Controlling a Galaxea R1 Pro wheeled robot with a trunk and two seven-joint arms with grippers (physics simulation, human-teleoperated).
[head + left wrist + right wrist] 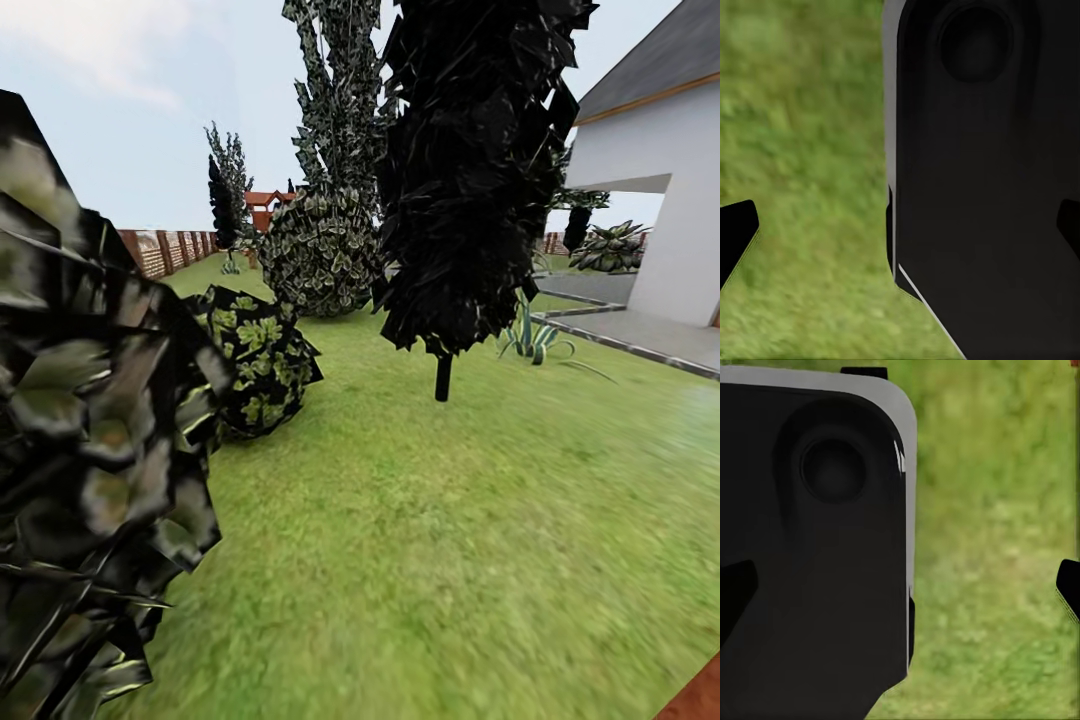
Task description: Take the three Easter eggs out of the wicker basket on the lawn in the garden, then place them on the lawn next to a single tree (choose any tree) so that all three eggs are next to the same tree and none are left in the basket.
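Looking out over the lawn, I see the tree standing upright ahead and a little right of centre, its long axis straight up and down, its short dark trunk meeting the grass near the middle of the head view. Its black crown runs off the top edge, so the tip is cut off. A second, paler tree rises behind it, its foot hidden by a round bush. A smaller leafy bush sits on the grass to the left, and a big blurred mass of dark leaves close to the camera covers the left edge and hides whatever lies behind it.

On the right stands a white house, cut off by the edge, with a grey paved patio and a spiky plant beside it. A brown fence runs along the far left.

In my left wrist view, my left jaws stand apart, released, dark fingertips at either edge, with grass and a dark body panel between. My right jaws are likewise spread and hold nothing over grass and dark panel.

I can read no writing or labels anywhere.
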